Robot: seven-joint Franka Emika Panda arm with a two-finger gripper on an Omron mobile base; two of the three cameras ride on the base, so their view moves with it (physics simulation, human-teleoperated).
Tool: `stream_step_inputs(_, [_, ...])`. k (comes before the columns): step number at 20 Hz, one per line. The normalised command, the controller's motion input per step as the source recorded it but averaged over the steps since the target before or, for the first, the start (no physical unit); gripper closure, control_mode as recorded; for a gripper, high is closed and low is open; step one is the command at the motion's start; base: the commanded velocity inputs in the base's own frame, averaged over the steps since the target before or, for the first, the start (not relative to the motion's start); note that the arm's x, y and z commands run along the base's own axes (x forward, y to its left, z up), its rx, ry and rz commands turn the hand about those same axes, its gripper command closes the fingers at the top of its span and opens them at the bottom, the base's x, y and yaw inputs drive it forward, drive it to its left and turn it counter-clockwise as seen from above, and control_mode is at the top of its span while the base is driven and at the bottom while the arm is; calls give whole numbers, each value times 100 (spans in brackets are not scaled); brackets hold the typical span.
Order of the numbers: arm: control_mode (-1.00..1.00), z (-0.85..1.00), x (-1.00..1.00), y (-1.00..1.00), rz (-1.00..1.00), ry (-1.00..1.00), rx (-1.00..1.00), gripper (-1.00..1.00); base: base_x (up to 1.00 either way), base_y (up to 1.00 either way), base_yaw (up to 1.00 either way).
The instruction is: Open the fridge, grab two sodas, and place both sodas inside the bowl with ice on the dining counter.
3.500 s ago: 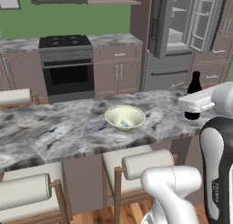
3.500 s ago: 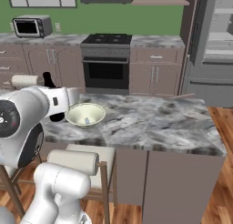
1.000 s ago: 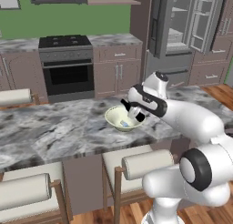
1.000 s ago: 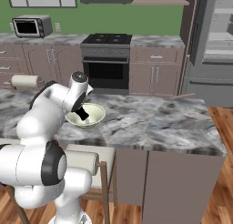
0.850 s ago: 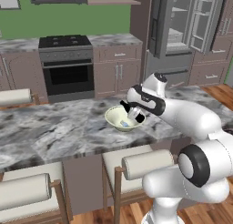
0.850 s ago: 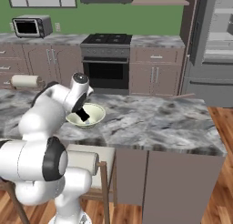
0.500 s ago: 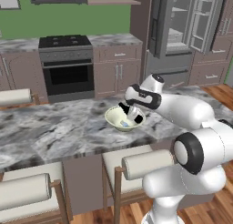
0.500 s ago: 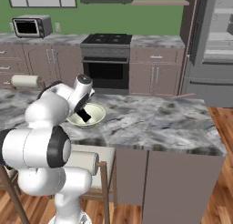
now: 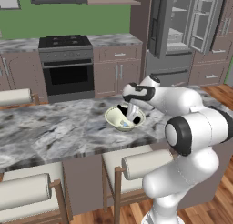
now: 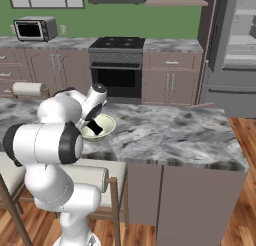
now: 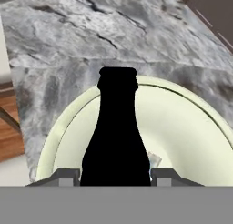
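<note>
The bowl (image 11: 191, 127) is pale cream with a slightly greenish rim. The soda (image 11: 117, 136) above it is flat black all over. Around the bowl, the surface (image 9: 54, 127) is grey-white marbled stone with dark veins. Behind the surface, the stove (image 9: 68, 70) is black and steel-grey, the cabinets (image 10: 167, 85) are dull brown, and the wall (image 9: 59, 18) is green.

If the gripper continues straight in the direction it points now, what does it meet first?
The gripper, shut on a soda, points down into the bowl. The soda's far end would probably meet the bowl's inner surface first; the depth is unclear.
</note>
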Motion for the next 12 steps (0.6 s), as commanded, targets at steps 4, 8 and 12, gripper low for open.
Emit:
stream_step_inputs(4, [-100,-20,28,6,5,1,0,100,0,0,0])
stream_step_inputs(8, [-100,-21,22,9,5,0,0,100,0,0,0])
stream_step_inputs(12, [-100,-24,22,12,5,1,0,100,0,0,0])
